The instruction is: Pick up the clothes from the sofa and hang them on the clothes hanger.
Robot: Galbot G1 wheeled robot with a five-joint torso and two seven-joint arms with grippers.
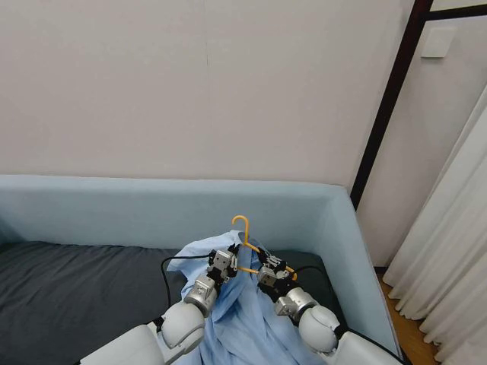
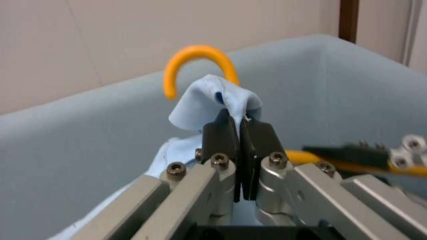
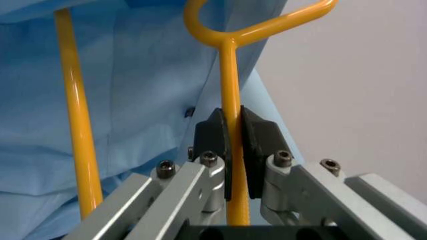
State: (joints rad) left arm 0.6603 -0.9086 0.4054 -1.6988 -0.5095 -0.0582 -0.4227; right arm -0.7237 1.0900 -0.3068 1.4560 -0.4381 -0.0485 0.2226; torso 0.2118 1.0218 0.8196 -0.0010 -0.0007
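At the left, the dark seat cushion (image 1: 68,281) of the pale blue sofa (image 1: 114,209) is seen, and the sofa's back is set against the far wall (image 1: 190,84). Near the middle, the left gripper (image 2: 238,127) is raised above the seat. Its fingers are pressed together on a fold of the light blue shirt (image 1: 240,323), close beside the hook. The shirt is draped over the yellow hanger (image 1: 242,226) and hangs down between the two arms towards the near edge. Just right of the left gripper, the right gripper (image 3: 230,122) is clamped on the hanger's sloping right shoulder beneath the hook, and the hanger is held upright above the sofa. At the far right, a white curtain (image 1: 456,251) is seen past the sofa's end.
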